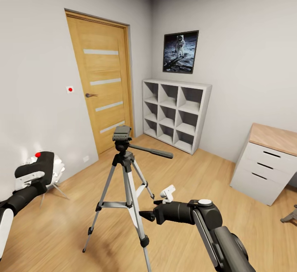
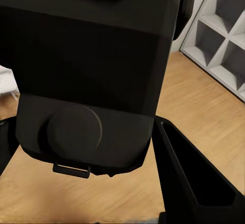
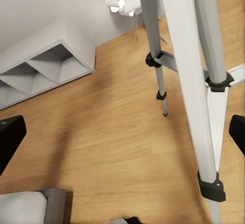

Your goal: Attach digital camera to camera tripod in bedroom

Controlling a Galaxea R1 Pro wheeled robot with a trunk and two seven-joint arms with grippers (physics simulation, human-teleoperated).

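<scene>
Risking toppled camera tripod [image 1: 126,189] if right gripper [image 1: 145,214], spread wide, empty, just beside lower legs, nudges one. Possible camera slip during transfer. Digital camera [image 1: 39,166] clamped in left gripper [image 1: 33,175], raised left of tripod, well apart from black tripod head [image 1: 122,133], slightly below it.

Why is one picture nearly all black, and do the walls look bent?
Left wrist view: the digital camera sits so close that its unlit black body shows little detail. Head view: wide-angle lens bows the door and the walls. Right wrist view: somewhat soft, the camera tripod legs evenly lit.
</scene>
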